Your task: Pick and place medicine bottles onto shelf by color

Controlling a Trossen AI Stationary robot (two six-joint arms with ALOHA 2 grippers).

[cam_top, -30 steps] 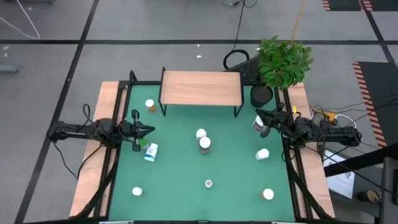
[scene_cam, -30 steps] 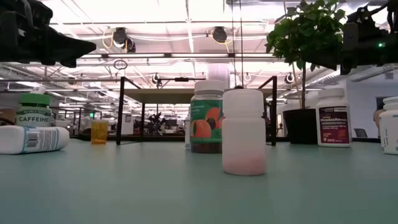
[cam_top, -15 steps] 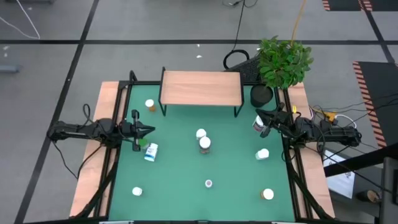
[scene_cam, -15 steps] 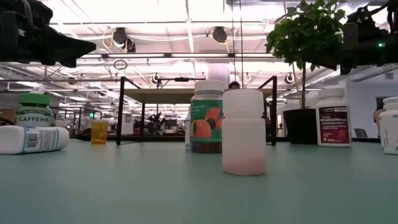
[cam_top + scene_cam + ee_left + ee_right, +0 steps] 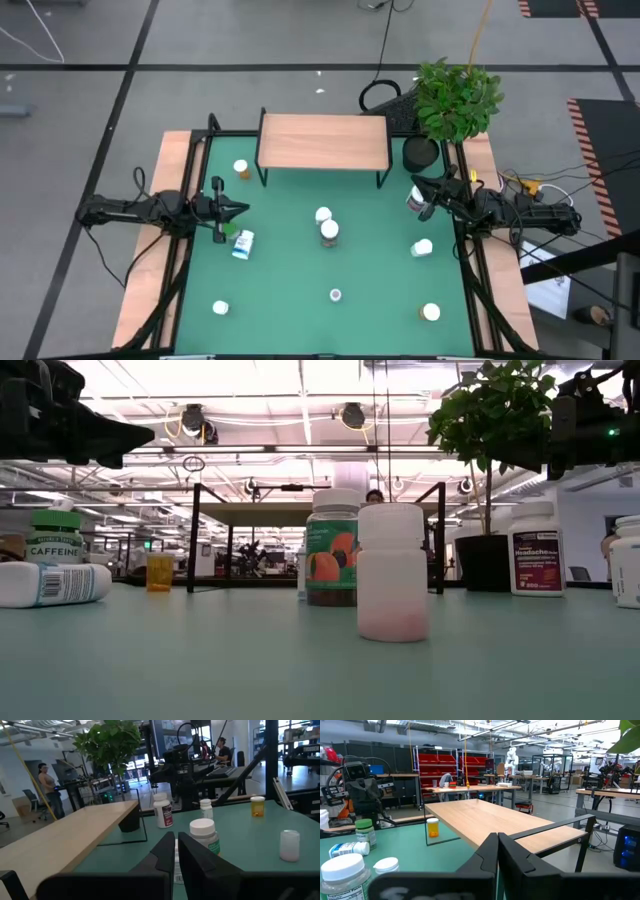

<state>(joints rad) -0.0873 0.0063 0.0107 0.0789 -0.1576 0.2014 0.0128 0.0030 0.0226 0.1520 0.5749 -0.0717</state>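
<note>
On the green mat [image 5: 300, 270], bottles stand scattered in front of the shelf [image 5: 323, 140], whose light wood top carries nothing. Left gripper [image 5: 243, 209] hangs at the mat's left edge, fingers pressed together and holding nothing; in the left wrist view its fingers [image 5: 165, 851] meet with only a thin slit between them. Just beside its tip, toward the near edge, a green-capped bottle [image 5: 229, 231] stands upright, and touching or nearly touching that lies a blue-labelled white bottle [image 5: 243, 244] on its side. Right gripper [image 5: 416, 182] hangs at the mat's right edge near the black plant pot [image 5: 421, 153], fingers likewise pressed together and holding nothing; a red-labelled white bottle [image 5: 415, 200] stands just beside its tip. An orange bottle [image 5: 241, 169] stands beside the shelf's left front leg. Near mid-mat, a white-capped bottle [image 5: 322, 215] and a dark bottle with fruit label [image 5: 329, 232] stand close together; whether they touch cannot be told. A plain white bottle [image 5: 335, 295] stands alone nearer the front edge; in the low view it is closest to the camera. Further white-capped bottles: right side [image 5: 422, 247], front right [image 5: 431, 313], front left [image 5: 220, 309]. People show in the room beyond the table in the left wrist view.
</note>
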